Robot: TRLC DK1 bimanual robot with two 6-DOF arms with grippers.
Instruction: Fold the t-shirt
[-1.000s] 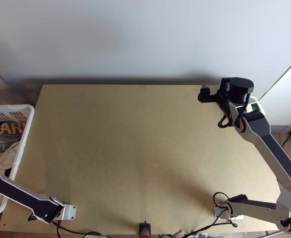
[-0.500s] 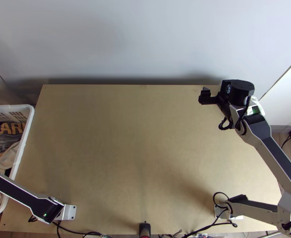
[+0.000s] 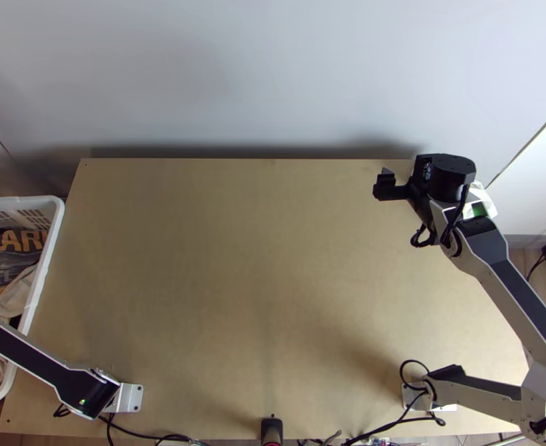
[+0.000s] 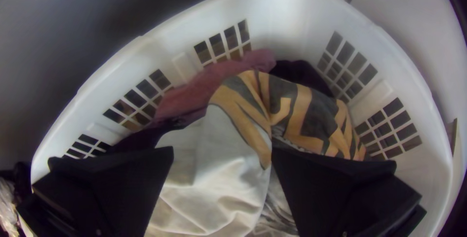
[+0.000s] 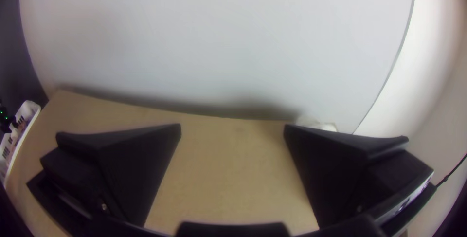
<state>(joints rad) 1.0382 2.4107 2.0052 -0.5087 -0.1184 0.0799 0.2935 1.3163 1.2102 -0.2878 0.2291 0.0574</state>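
As right jaws (image 5: 232,126), wide, ease nearer, 2 o'clock | left jaws (image 4: 222,148) wide over basket (image 4: 292,3), 9 o'clock | fold awaits pick

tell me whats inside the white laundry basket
Inside the white laundry basket lie bunched cream cloth, grey-and-orange printed cloth, dusty-pink cloth and dark cloth. Whatever lies beneath them or behind the left gripper is covered.

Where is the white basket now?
In the top view, the white basket stands at the far left beside the table; in the left wrist view, the left gripper hangs over it.
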